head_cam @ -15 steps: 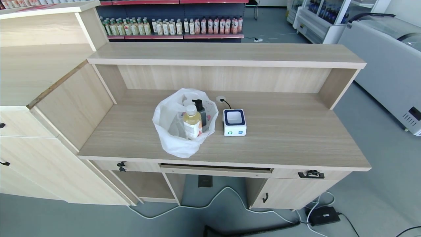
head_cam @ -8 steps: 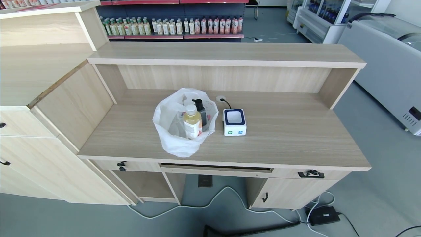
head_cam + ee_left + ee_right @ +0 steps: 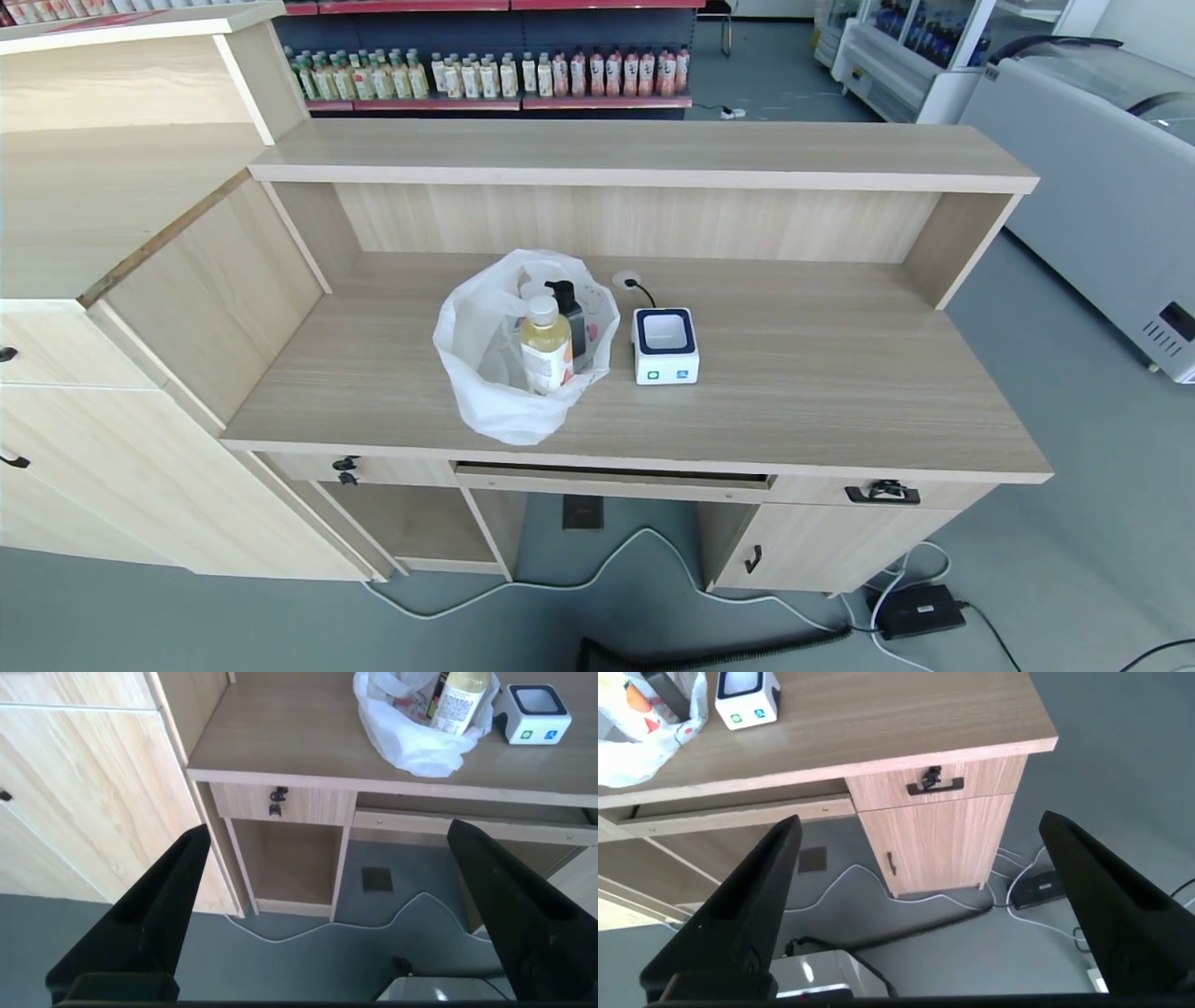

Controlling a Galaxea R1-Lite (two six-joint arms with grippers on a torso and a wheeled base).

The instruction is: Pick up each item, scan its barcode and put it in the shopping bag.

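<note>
nothing moved, bottle (image 3: 545,347) in shopping bag (image 3: 485,397), scanner (image 3: 665,347) just beside

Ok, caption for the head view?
Bag holding a drink bottle and a pump bottle, beside the scanner on the counter.

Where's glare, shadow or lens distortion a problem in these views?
Head view: even light, only faint shadows beside the shopping bag and scanner; wide-angle splay on the counter sides; bright sheen on the freezer lid. Left wrist view: left tool is a dark silhouette, shopping bag nearly blown white. Right wrist view: right tool likewise dark against the lit floor.
</note>
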